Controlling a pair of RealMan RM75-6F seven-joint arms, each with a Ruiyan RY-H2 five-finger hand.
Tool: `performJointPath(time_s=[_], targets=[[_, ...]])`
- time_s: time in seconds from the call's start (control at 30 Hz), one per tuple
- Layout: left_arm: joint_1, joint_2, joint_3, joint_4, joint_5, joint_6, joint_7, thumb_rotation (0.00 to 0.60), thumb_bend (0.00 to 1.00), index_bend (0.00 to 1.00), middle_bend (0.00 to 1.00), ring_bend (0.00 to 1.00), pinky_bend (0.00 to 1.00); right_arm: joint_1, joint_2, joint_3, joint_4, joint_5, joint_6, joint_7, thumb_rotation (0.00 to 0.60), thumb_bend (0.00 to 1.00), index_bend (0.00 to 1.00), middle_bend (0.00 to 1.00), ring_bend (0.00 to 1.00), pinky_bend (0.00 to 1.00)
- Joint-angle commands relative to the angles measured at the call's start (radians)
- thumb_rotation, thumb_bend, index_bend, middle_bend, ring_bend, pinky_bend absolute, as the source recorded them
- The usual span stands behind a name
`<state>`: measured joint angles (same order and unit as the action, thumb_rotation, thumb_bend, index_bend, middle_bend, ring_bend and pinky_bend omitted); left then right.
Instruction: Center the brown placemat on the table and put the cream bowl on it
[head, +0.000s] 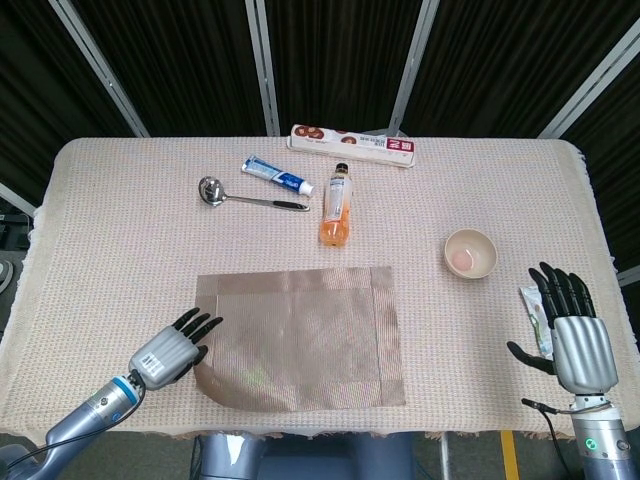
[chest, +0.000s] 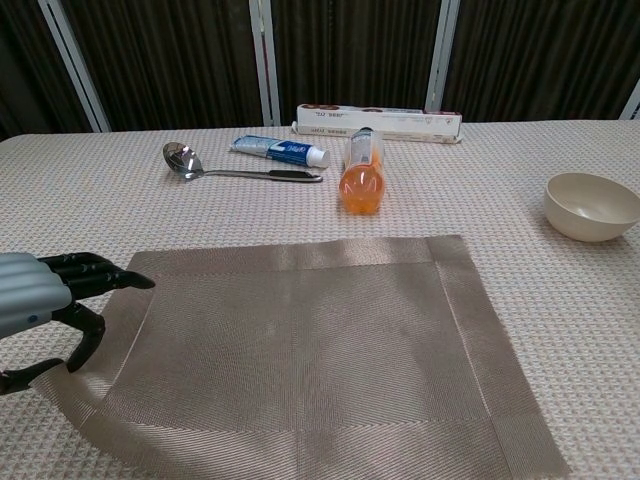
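A staged test bench in a robotics lab, dressed as a dining table.

A table covered in woven cream cloth is enclosed by black curtains hung behind bare metal frame struts. Unrelated household goods are laid out well beyond the fingers of the left hand: a ladle, a toothpaste tube, an orange drink bottle and a long printed box.
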<state>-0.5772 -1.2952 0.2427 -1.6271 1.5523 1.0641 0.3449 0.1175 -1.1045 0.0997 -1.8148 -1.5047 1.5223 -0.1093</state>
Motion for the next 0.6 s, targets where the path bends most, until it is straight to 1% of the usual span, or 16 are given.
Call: performJointPath(time_s=[0.03,0.07,0.1,0.13,0.17,0.2,0.23,0.27,0.43,0.47,0.53,0.6], targets=[[0.007,0.001,-0.005,0.002,0.002,0.006,0.005,0.6,0.45,0.63,0.0,0.0,0.0,-0.001,0.0,0.0,-0.001,-0.001,0.0,0.0,0.6,0.0,0.0,0.0,0.0,0.0],[0.01,0.001,-0.007,0.004,0.004,0.01,0.008,0.6,0.43,0.59,0.0,0.0,0.0,-0.001,0.0,0.0,-0.001,-0.001,0.0,0.0,0.6,0.0,0.0,0.0,0.0,0.0],[0.013,0.001,-0.009,0.006,0.006,0.014,0.011,0.6,0.39,0.53,0.0,0.0,0.0,-0.001,0.0,0.0,-0.001,-0.001,0.0,0.0,0.6,0.0,0.0,0.0,0.0,0.0],[0.016,0.002,-0.01,0.008,0.008,0.015,0.012,0.6,0.28,0.37,0.0,0.0,0.0,-0.001,0.0,0.0,-0.001,-0.001,-0.001,0.0,0.6,0.0,0.0,0.0,0.0,0.0],[0.018,0.003,-0.011,0.009,0.008,0.014,0.009,0.6,0.15,0.2,0.0,0.0,0.0,-0.001,0.0,0.0,-0.001,-0.001,-0.001,-0.001,0.6,0.0,0.0,0.0,0.0,0.0],[0.019,0.005,-0.01,0.008,0.009,0.014,0.006,0.6,0.06,0.08,0.0,0.0,0.0,-0.001,0.0,0.0,-0.001,-0.002,-0.002,-0.001,0.6,0.0,0.0,0.0,0.0,0.0],[0.02,0.009,-0.01,0.006,0.011,0.013,-0.006,0.6,0.02,0.03,0.0,0.0,0.0,-0.001,0.0,0.0,0.0,-0.002,-0.002,-0.002,0.6,0.0,0.0,0.0,0.0,0.0],[0.022,0.016,-0.011,0.002,0.016,0.018,-0.026,0.6,0.0,0.0,0.0,0.0,0.0,-0.001,-0.001,0.0,0.0,0.0,-0.003,-0.004,0.6,0.0,0.0,0.0,0.0,0.0],[0.038,0.048,-0.018,-0.005,0.03,0.053,-0.111,0.6,0.0,0.0,0.0,0.0,0.0,0.001,-0.004,0.0,0.003,0.011,-0.015,-0.007,0.6,0.0,0.0,0.0,0.0,0.0],[0.045,0.066,-0.019,-0.017,0.03,0.07,-0.156,0.6,0.0,0.0,0.0,0.0,0.0,0.003,-0.005,-0.001,0.006,0.017,-0.023,-0.009,0.6,0.0,0.0,0.0,0.0,0.0],[0.05,0.087,-0.019,-0.026,0.04,0.09,-0.198,0.6,0.0,0.0,0.0,0.0,0.0,0.006,-0.007,-0.002,0.01,0.023,-0.033,-0.012,0.6,0.0,0.0,0.0,0.0,0.0],[0.065,0.127,-0.027,-0.028,0.065,0.147,-0.253,0.6,0.0,0.0,0.0,0.0,0.0,0.015,-0.016,-0.002,0.021,0.038,-0.057,-0.02,0.6,0.0,0.0,0.0,0.0,0.0]])
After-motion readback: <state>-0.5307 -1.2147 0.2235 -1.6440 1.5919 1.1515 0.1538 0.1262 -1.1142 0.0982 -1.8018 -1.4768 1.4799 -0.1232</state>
